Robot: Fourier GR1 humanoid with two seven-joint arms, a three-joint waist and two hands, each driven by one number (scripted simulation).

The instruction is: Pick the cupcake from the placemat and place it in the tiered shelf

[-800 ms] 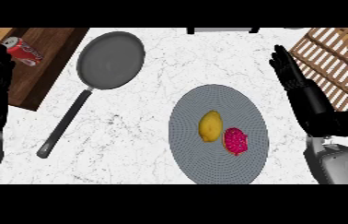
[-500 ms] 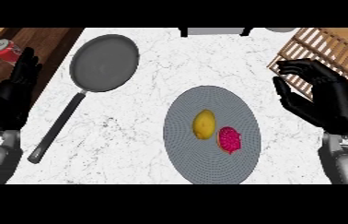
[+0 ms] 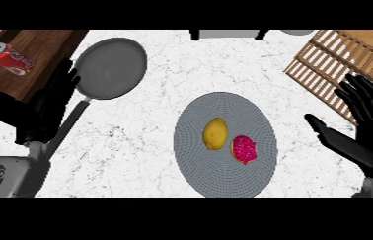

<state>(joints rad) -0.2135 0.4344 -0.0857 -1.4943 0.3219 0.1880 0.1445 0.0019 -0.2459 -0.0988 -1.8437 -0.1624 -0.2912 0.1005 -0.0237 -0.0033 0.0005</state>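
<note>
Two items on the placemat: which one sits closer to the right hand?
The pink cupcake, on the side of the grey placemat toward the right hand; the yellow lemon lies farther left.

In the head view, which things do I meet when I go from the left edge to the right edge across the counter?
Red can → left hand → frying pan → lemon → pink cupcake → wooden tiered shelf → right hand. The lemon and the cupcake lie on the grey placemat.

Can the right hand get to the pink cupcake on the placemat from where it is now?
Probably yes. The right hand is open just right of the placemat, and the cupcake lies on its near side with only bare counter between; the lemon sits beyond.
</note>
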